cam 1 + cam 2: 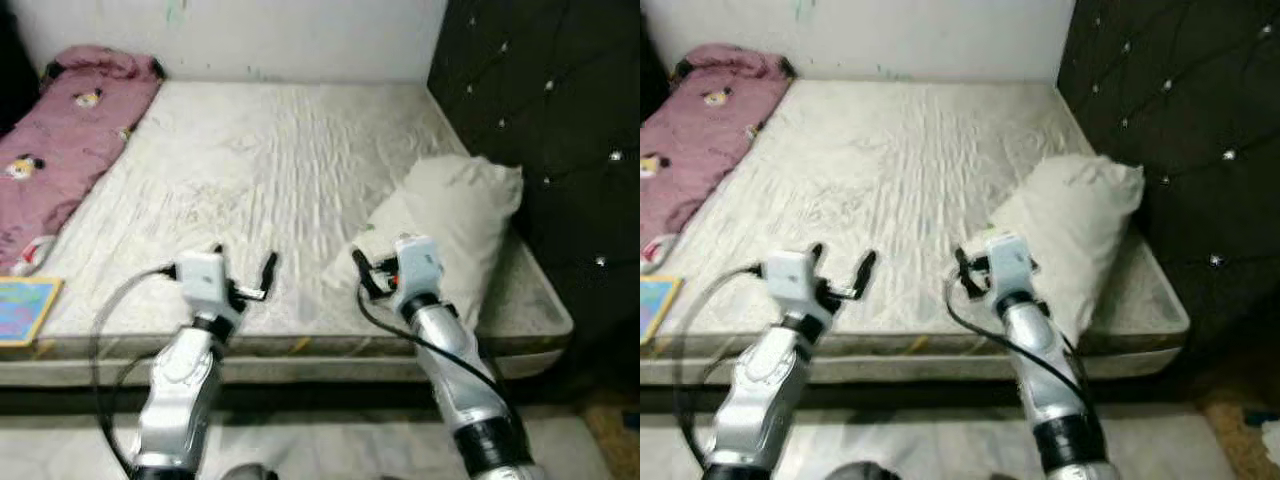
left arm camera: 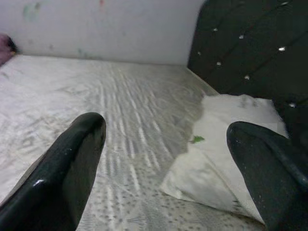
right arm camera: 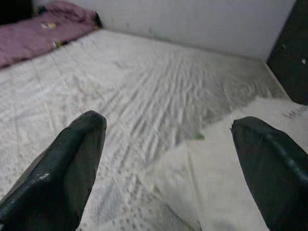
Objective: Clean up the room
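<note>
White and rumpled, the mattress [image 1: 270, 170] spreads out ahead of the robot, and the job of tidying the room seems to have come down to the bed itself. At about two o'clock on the mattress lies the pillow [image 1: 455, 225], pale and slumped, its far end leaning toward the dark tufted headboard [image 1: 560, 130] and its near corner hanging close to the bed's front edge. The right gripper [image 1: 372, 272] hovers just beside that near corner, at roughly one o'clock from the robot, with its two black fingers spread apart and nothing between them; the right wrist view looks between them onto the pillow's edge and a small green speck [image 3: 199, 136] on the cloth there. The left gripper [image 1: 245, 272] hangs over the front edge at about eleven o'clock, likewise parted and empty. A pink blanket [image 1: 60, 140] lies along the mattress at ten o'clock, and a coloured book [image 1: 25, 310] sits at the near corner, around nine o'clock. The step in hand looks like an approach to the pillow; the next move would call for easing the right fingers forward around a fold of its near corner and closing them, since soft cloth may slip from a shallow pinch.
</note>
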